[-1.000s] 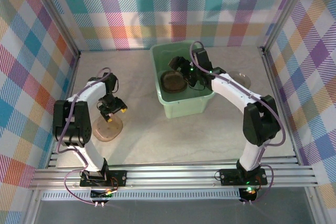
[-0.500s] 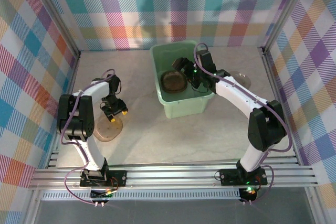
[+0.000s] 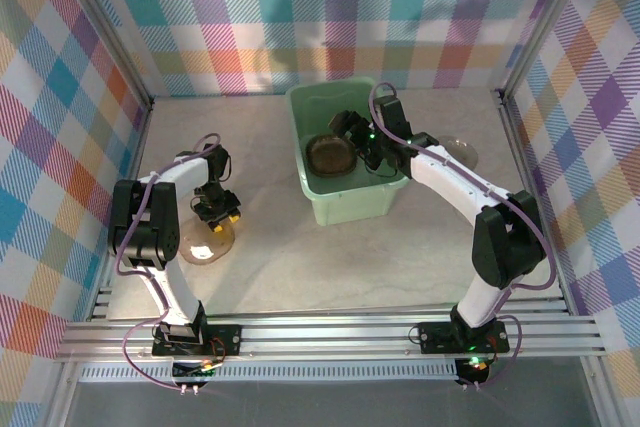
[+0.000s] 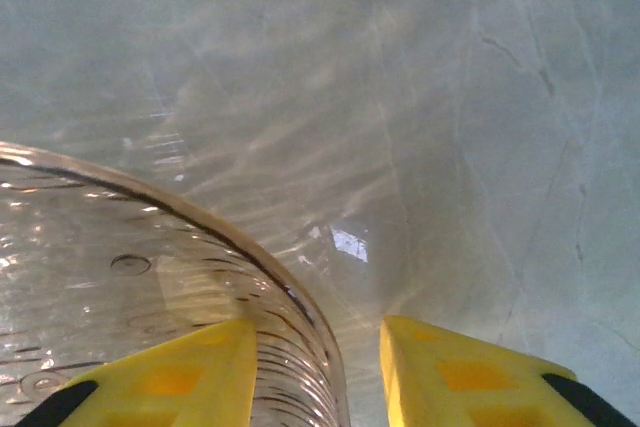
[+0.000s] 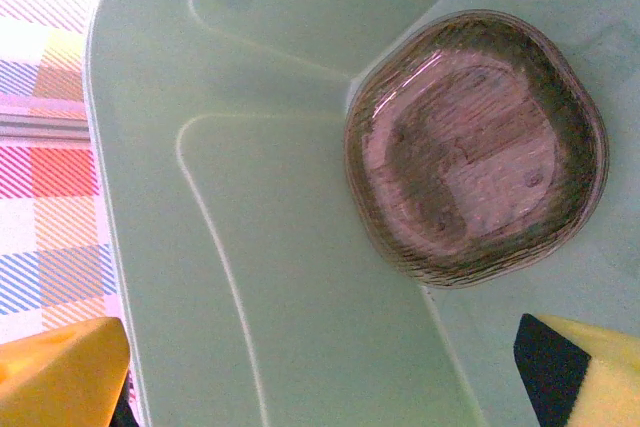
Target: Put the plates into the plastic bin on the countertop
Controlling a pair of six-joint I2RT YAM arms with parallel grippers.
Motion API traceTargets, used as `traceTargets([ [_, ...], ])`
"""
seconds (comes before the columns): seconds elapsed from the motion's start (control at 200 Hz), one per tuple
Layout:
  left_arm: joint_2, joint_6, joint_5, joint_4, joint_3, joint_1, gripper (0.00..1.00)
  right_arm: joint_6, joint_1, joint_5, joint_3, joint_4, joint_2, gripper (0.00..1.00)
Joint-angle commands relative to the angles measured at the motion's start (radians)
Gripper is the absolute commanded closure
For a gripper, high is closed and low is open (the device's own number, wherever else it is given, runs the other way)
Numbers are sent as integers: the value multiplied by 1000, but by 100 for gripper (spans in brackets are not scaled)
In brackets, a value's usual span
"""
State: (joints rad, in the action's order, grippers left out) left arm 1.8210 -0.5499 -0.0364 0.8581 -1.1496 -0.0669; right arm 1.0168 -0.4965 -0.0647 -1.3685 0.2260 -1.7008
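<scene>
The task is partly done: a stack of plates (image 3: 328, 154), too merged to count, lies in the plastic bin (image 3: 350, 209) at upper centre. One plate (image 3: 205, 245) waits on the table (image 3: 300, 267) at lower left, and seemingly another plate (image 3: 458, 152) sits right of the bin. The left hand (image 3: 223, 217) reaches down with its fingers parted astride the lower-left plate's rim, not yet clenched, while the right hand (image 3: 350, 137) hovers released over the stack.

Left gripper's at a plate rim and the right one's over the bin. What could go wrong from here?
The left gripper straddles only the thin rim of the plate. A pinch there may be shallow, so the plate could tilt or slip when lifted.
The right gripper hangs open over the plastic bin, above the stacked plates. Bringing another plate in could crowd the arms.
</scene>
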Motion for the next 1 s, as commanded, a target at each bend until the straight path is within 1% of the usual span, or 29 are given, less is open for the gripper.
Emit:
traceTargets([
  [0.0, 0, 18, -11, -5, 17, 5, 67, 17, 3, -7, -3, 3, 12, 1],
  [0.04, -2, 19, -11, -6, 17, 6, 69, 18, 3, -7, -5, 4, 13, 1],
  [0.14, -5, 28, -10, -2, 16, 8, 72, 19, 1, -7, -9, 3, 8, 0],
  [0.23, -5, 36, -13, 2, 13, 11, 77, 20, -1, -7, -9, 3, 6, 1],
  [0.375, -10, 45, -15, 5, 5, 13, 83, 26, -4, -7, -10, 3, 3, 1],
  [0.53, -17, 59, -14, 19, -7, 13, 85, 26, -7, -7, -9, -4, 4, 1],
  [0.62, -27, 64, -14, 25, -13, 16, 89, 27, -9, 0, -8, -4, 7, 1],
  [0.71, -40, 64, -20, 31, -25, 18, 96, 27, -11, 9, -5, -5, 13, 1],
  [0.745, -47, 63, -23, 33, -30, 17, 98, 24, -12, 7, 1, -20, 16, 1],
  [0.815, -66, 58, -27, 40, -38, 18, 100, 21, -16, 3, 32, -96, 35, 1],
  [0.9, -100, 48, -32, 48, -49, 18, 100, 3, -26, 20, 69, -187, 60, 1],
  [0.995, -142, 31, -42, 54, -80, 18, 100, -36, -34, 20, 62, -210, 67, 1],
])
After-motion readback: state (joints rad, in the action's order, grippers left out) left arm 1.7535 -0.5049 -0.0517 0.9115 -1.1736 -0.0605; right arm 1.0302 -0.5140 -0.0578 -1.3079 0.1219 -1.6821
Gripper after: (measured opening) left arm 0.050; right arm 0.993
